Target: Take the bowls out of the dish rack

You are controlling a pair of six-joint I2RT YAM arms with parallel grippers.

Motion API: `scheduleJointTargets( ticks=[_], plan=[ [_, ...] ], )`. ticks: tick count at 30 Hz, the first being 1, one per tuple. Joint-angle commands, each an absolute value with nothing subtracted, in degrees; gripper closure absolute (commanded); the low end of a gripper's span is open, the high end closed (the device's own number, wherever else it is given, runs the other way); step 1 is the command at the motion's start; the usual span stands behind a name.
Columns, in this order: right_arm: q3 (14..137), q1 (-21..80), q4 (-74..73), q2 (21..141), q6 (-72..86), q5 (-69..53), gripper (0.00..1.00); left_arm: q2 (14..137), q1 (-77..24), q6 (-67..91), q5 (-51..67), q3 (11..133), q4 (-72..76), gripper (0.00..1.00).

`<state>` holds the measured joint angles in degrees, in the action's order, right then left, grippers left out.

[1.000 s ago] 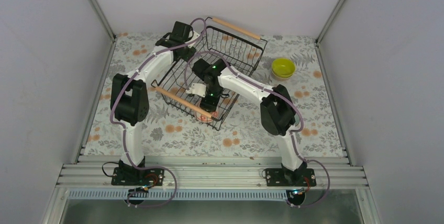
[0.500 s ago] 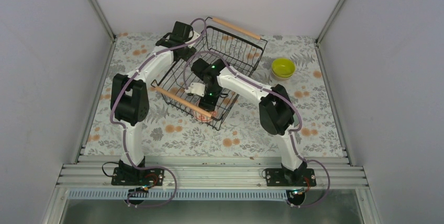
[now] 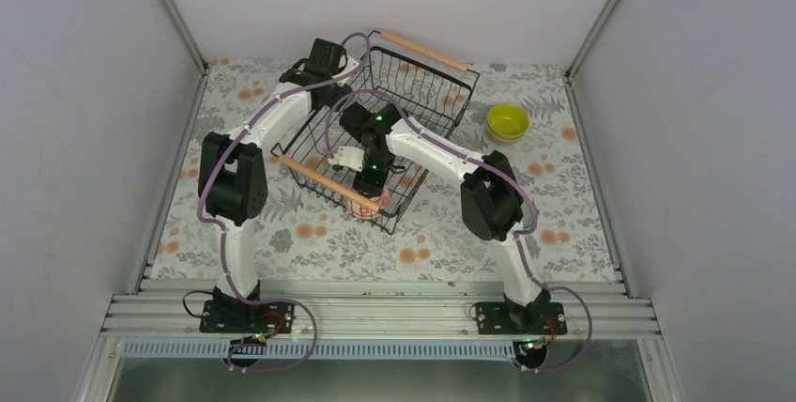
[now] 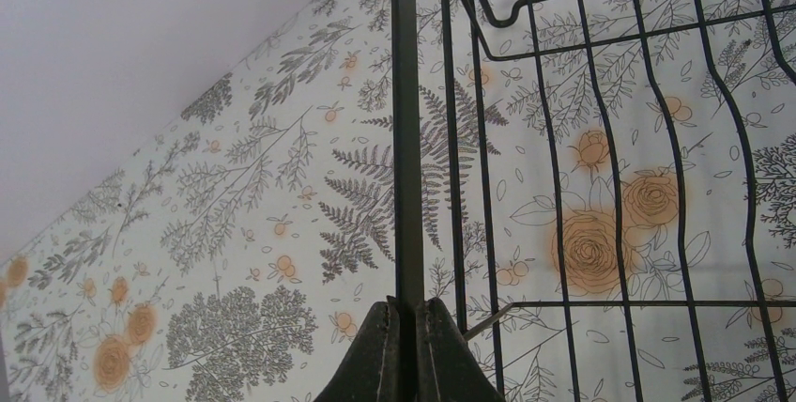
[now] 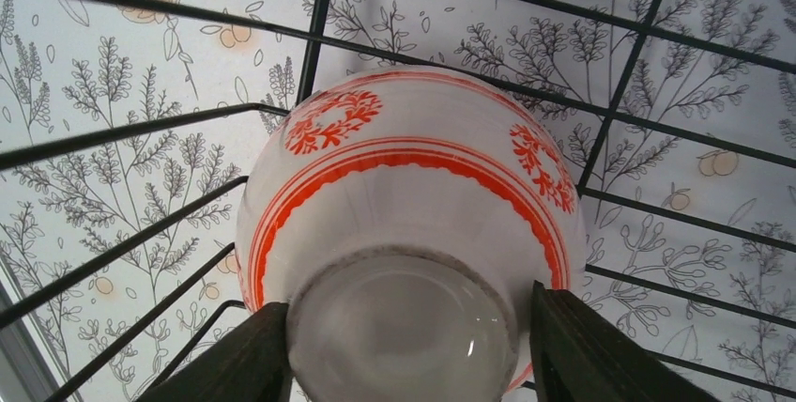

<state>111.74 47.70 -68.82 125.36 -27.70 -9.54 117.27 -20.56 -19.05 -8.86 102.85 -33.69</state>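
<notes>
The black wire dish rack with two wooden handles stands tilted at the middle back of the table. My left gripper is shut on a wire of its far-left rim, as the left wrist view shows. The pinkish bowl with the red-orange pattern lies in the rack's near corner, its foot towards the right wrist camera. My right gripper is open inside the rack, its fingers on either side of the bowl's foot. A yellow-green bowl sits on the table right of the rack. The other bowls are not visible.
The table has a floral cloth. Grey walls and metal posts close it in at the left, back and right. The rack's near wooden handle lies just in front of my right gripper. Rack wires run close around the bowl.
My right arm has drawn slightly back and left inside the rack, and a bit more of the patterned bowl shows. The left arm and the rack have not moved.
</notes>
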Motion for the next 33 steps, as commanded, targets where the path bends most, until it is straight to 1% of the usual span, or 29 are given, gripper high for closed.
scheduleJointTargets(
  ticks=[1, 7, 13, 17, 22, 33],
  plan=[
    [112.3, 48.4, -69.9, 127.0, -27.7, -9.7, 0.49, 121.5, -21.5, -21.4, -8.3, 101.3, -40.0, 0.98],
    [111.7, 48.4, -70.1, 126.9, -26.8, -6.8, 0.59, 121.6, -21.6, -21.4, -8.4, 101.7, -40.1, 0.98],
    [112.4, 48.1, -69.2, 124.9, -26.6, -4.7, 0.59, 122.0, -21.6, -21.4, -9.6, 101.5, -40.0, 0.98],
    [116.4, 45.4, -68.9, 123.5, -26.2, -1.7, 0.61, 122.8, -21.3, -21.6, -11.2, 101.6, -39.6, 0.98],
    [118.5, 43.1, -67.2, 121.3, -25.7, -1.4, 0.64, 123.4, -20.4, -21.6, -12.1, 102.1, -39.4, 0.98],
    [117.7, 36.3, -62.4, 116.7, -21.7, -4.4, 0.67, 123.7, -18.0, -21.5, -12.2, 103.7, -40.3, 0.98]
  ],
)
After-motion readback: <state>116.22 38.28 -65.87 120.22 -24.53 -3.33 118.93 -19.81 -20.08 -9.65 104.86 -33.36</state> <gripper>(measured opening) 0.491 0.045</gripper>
